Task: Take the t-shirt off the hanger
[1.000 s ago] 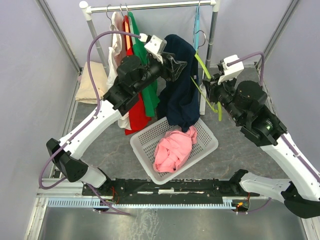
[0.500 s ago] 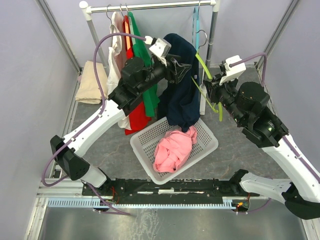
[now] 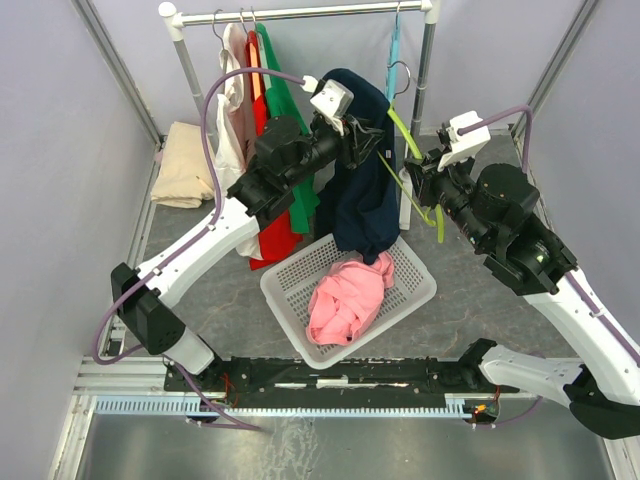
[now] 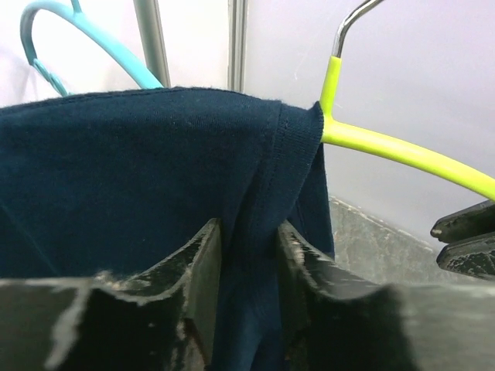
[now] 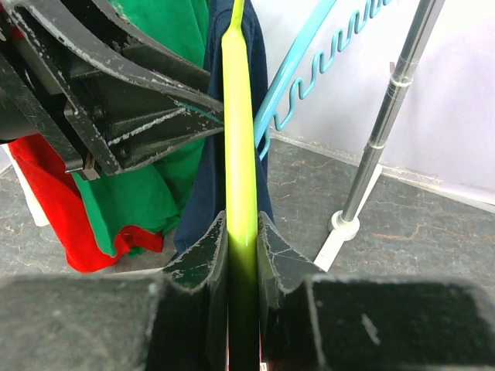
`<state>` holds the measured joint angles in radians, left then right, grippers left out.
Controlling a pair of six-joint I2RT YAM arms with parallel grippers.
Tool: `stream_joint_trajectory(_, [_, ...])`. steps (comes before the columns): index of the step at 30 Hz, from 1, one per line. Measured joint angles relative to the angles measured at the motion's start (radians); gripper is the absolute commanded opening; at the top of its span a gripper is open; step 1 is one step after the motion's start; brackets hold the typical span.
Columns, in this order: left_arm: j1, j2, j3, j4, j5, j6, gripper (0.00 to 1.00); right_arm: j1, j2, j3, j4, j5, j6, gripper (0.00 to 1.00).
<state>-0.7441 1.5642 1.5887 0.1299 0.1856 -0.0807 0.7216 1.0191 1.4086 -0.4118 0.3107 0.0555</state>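
A navy t-shirt hangs on a yellow-green hanger below the rack, over the basket. My left gripper is at the shirt's top edge. In the left wrist view the left gripper has a fold of the t-shirt filling the gap between its jaws, beside the bare arm of the hanger. My right gripper is shut on the hanger's other arm. The right wrist view shows the right gripper clamped on the hanger, with the t-shirt behind.
A white basket holding a pink garment sits under the shirt. Green, red and white shirts hang on the rail to the left. A cyan hanger and the rack's post stand close behind.
My left arm has reached right, up to the shirt's top edge, and its jaws have narrowed around the fabric. The right arm and the hanger have stayed put.
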Motion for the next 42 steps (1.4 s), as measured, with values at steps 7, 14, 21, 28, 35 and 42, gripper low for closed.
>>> stream_joint_trajectory(7, [-0.003, 0.000, 0.000, 0.007, -0.027, -0.001, 0.06, 0.000, 0.000, 0.000, 0.000, 0.000, 0.000, 0.02])
stream_joint_trajectory(14, [-0.004, 0.000, 0.000, 0.007, -0.049, -0.001, 0.03, 0.000, -0.003, -0.008, 0.003, 0.000, 0.001, 0.02])
stream_joint_trajectory(21, [-0.004, 0.000, 0.000, 0.007, -0.055, -0.001, 0.05, 0.000, -0.016, -0.020, 0.007, 0.006, 0.000, 0.02])
stream_joint_trajectory(28, [-0.005, -0.015, -0.010, 0.007, -0.060, -0.001, 0.03, 0.000, -0.023, -0.028, 0.008, 0.008, 0.000, 0.02])
stream_joint_trajectory(35, [-0.006, 0.004, 0.069, -0.072, -0.239, -0.001, 0.03, 0.000, -0.045, -0.037, 0.001, 0.002, -0.001, 0.02])
stream_joint_trajectory(42, [-0.003, 0.151, 0.362, -0.198, -0.439, 0.002, 0.03, 0.000, -0.126, -0.043, 0.000, -0.019, -0.011, 0.02])
